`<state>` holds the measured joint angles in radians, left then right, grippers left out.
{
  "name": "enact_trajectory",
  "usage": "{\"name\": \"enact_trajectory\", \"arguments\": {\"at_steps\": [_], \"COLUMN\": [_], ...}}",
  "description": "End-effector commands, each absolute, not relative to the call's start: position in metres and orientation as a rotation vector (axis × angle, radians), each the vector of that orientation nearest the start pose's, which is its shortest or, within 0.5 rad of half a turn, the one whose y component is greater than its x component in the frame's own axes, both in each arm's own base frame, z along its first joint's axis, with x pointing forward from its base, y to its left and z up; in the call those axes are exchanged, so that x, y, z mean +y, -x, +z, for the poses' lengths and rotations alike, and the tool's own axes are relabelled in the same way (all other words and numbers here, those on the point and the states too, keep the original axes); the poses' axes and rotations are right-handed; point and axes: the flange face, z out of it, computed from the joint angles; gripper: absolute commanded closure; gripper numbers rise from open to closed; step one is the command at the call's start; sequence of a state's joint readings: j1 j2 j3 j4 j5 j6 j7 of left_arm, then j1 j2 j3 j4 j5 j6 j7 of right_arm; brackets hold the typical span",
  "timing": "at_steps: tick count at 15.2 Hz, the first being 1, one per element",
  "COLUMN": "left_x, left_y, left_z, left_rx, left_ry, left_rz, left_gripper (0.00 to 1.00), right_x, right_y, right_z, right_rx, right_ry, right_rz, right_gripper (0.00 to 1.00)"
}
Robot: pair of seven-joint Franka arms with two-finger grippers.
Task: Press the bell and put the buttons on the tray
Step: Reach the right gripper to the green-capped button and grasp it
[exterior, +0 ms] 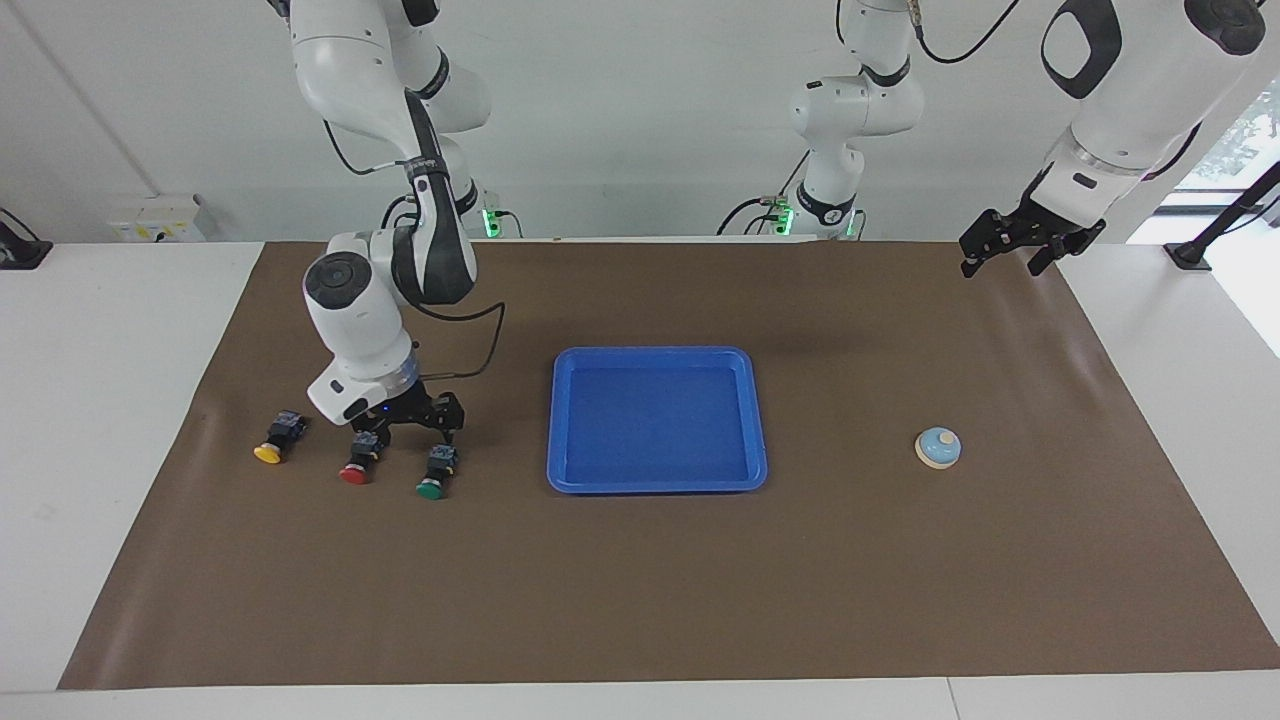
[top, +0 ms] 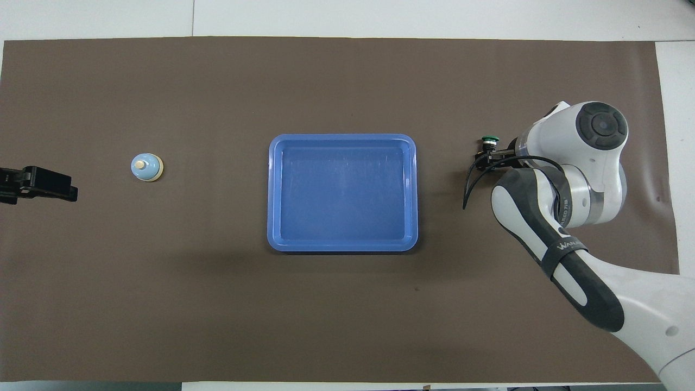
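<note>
Brown matting (exterior: 640, 580) covers my white table, and everything I need sits on it. Three buttons lie in a row toward the right arm's end: the yellow button (exterior: 277, 440), the red button (exterior: 360, 459) and the green button (exterior: 436, 472), each on its side with the cap pointing away from the robots. Beside them, mid-table, is the blue tray (exterior: 657, 487), with nothing in it. Well apart from that, toward the left arm's end, stands the bell (exterior: 938, 447), upright and untouched.

My right gripper (exterior: 413, 425) is low over the row, jaws apart, roughly above the gap between the red and green buttons. From overhead the arm hides the red and yellow ones, and only the green cap (top: 490, 139) peeks out past the wrist. My left gripper (exterior: 1012, 248) waits with jaws apart, raised over the mat's edge at its own end.

I judge the step in hand to be the first pick, likely red or green. To do it well I'd centre on one black body before descending, fingers straddling the body, not the round cap, which could roll or squirt out. I'd also watch that the outer finger doesn't nudge the neighbour, since the buttons lie close together.
</note>
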<state>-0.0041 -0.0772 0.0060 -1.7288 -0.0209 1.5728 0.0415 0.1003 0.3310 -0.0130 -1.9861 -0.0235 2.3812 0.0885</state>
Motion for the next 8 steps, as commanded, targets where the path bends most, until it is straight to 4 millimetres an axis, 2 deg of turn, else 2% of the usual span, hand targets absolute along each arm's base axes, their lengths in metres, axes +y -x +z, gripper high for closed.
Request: {"name": "enact_trajectory", "arguments": {"at_steps": [1, 5, 8], "left_x": [0.001, 0.001, 0.001], "left_y": [-0.525, -0.525, -0.525], "left_z": [0.599, 0.599, 0.599], "left_rx": [0.055, 0.055, 0.055], "left_ry": [3.167, 3.167, 3.167], "left_rz": [0.121, 0.121, 0.121], "left_gripper": [0.00, 0.00, 0.00], "right_x": [0.055, 0.065, 0.071], "right_y": [-0.619, -0.622, -0.622], "right_z": [0.303, 0.291, 0.290], "right_rx": [0.017, 0.043, 0.042], "right_ry": [3.143, 3.138, 3.136], "right_rz": [-0.124, -0.146, -0.155], "right_gripper": [0.00, 0.00, 0.00]}}
